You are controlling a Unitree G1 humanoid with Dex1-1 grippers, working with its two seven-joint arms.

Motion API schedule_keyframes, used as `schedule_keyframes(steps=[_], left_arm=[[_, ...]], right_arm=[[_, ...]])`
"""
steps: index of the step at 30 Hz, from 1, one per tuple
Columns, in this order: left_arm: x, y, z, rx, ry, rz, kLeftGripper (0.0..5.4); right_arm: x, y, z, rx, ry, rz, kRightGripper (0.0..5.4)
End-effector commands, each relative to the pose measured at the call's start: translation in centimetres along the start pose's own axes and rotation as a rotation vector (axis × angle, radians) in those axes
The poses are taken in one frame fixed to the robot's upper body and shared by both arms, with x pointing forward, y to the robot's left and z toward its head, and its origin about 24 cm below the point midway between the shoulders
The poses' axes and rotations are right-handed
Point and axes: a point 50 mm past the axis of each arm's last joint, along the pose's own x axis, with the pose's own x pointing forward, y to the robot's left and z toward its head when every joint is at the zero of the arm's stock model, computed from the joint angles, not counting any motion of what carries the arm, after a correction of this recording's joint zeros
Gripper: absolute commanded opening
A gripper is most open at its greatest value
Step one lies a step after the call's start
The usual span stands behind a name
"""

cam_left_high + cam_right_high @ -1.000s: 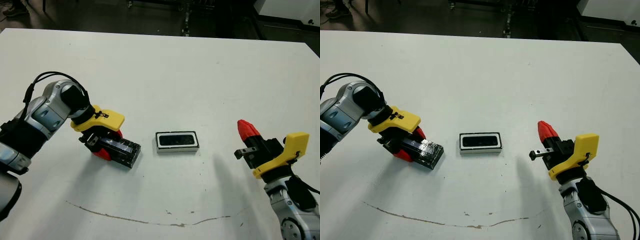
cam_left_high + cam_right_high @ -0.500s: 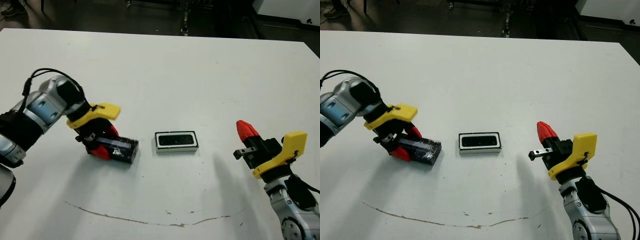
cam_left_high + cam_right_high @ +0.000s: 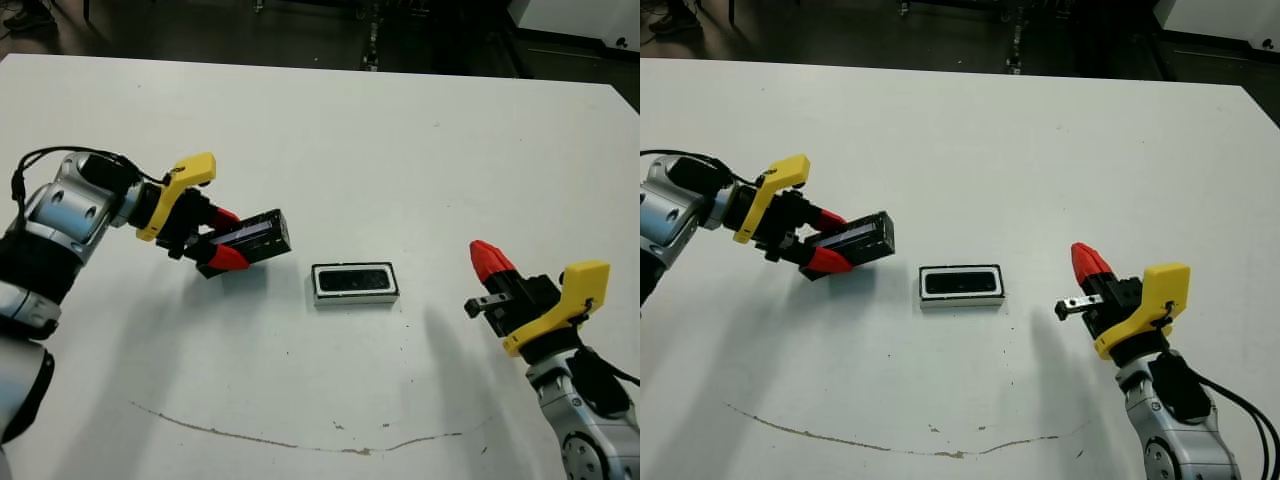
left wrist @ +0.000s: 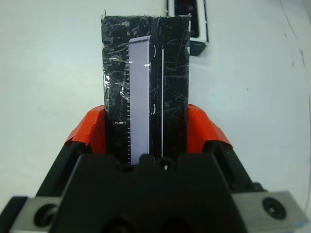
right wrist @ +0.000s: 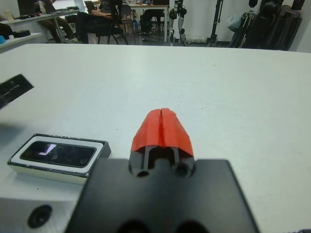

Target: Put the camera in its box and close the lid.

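- The left hand (image 3: 228, 245) is clamped on the lid (image 3: 252, 235), one red finger on each long side, and holds it clear of the white desk (image 3: 330, 150); a shadow lies on the desk under it.
- In the left wrist view the lid (image 4: 145, 87) stands out from between the two red fingers (image 4: 90, 128), its glossy black top scuffed and a pale silvery stripe running along its length.
- The free end of the lid points toward the box (image 3: 355, 283), which sits near the middle of the desk, a little apart from the lid and not touching it.
- The box is open at the top: pale outer walls, thin black rim, long side across the head views.
- The camera (image 3: 960, 283) lies flat inside the box, a dark bar filling most of the white-lined tray; the right wrist view shows it (image 5: 57, 153) with a small bright reflection on its top face.
- The right hand (image 3: 488, 262) is pressed shut with nothing in it; in the right wrist view its red fingertips (image 5: 163, 128) meet in a single wedge.
- The right hand hovers well to the right of the box, near the desk's right front part, with its tips pointing roughly toward the far left.
- A thin brownish curved line (image 3: 300, 440) marks the desk in front of the box, nearer the robot.
- Beyond the far edge of the desk, the right wrist view shows a seated person (image 5: 104, 14) at another table.
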Motion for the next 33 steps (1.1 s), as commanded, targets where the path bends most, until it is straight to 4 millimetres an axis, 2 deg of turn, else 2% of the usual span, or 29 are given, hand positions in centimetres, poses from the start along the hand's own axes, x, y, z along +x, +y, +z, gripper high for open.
schedule_keyframes(steps=[1,6,15,33], left_arm=[[0.4,-1.0,0.0,-0.069,0.010,0.079,3.18],[1.0,-2.6,0.5,-0.123,0.014,0.147,3.18],[1.7,-4.0,1.3,-0.144,0.040,0.114,3.18],[3.3,-4.2,2.2,-0.123,0.043,0.079,3.18]], right_arm=[[-0.1,-0.1,-0.2,0.010,0.017,-0.012,0.00],[-0.2,-0.2,-0.3,0.004,0.019,-0.013,0.00],[-0.2,-0.1,-0.3,0.003,0.023,-0.010,0.00],[-0.3,0.0,-0.4,0.004,0.022,-0.004,0.00]])
